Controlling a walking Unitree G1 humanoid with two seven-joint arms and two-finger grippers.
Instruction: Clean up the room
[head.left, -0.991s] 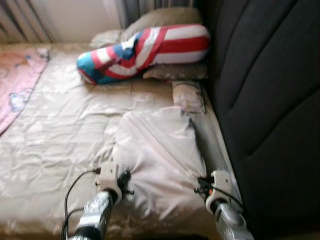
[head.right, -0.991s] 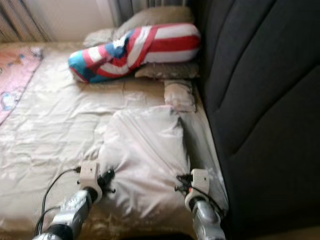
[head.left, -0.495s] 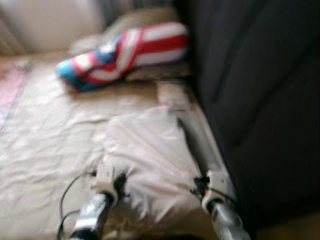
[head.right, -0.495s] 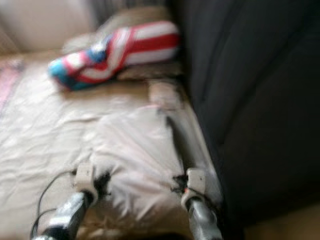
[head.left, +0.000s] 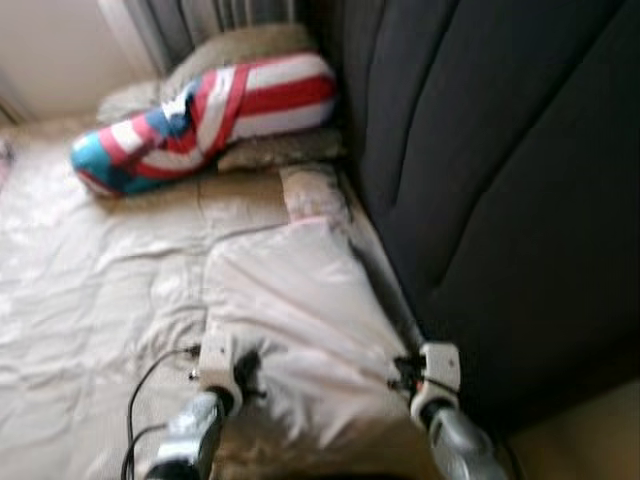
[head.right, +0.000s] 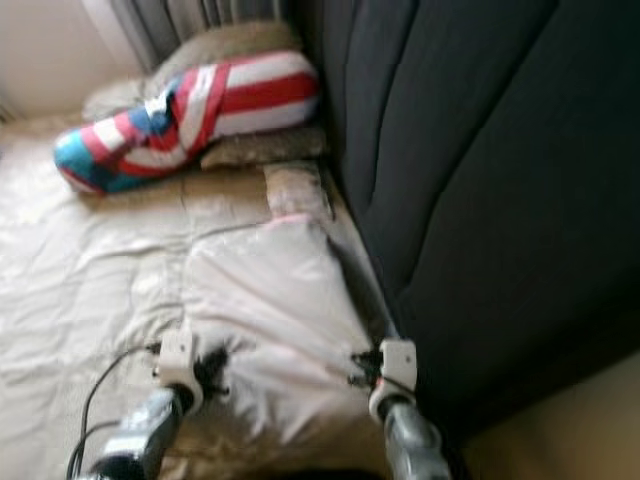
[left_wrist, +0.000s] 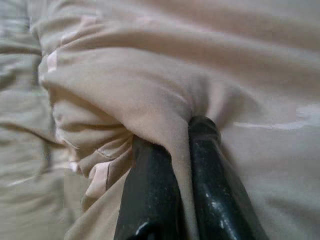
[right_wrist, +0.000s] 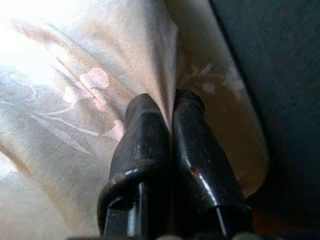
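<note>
Since a second ago the whole picture has slid over, so the camera has turned toward the dark headboard (head.left: 500, 200); the pillow and the two claws look much the same as before. Both claws still pinch the pale pillow (head.left: 290, 310), which lies on the bed (head.left: 90, 300) close beside the headboard.

The left gripper (left_wrist: 181, 131) has its two black fingers squeezed on a bunched fold of the cloth. The right gripper (right_wrist: 169, 104) has its fingers tight together too, with a thin edge of the pillow caught between them.

The tidy-up seems to be partway done. The pillow's cover is wrinkled and not yet flat, though the head pictures are a bit blurry so this is hard to judge. A striped red, white and blue pillow (head.left: 210, 110) and some tan pillows (head.left: 280, 150) lie in a heap at the far end, and they may need to be set straight
</note>
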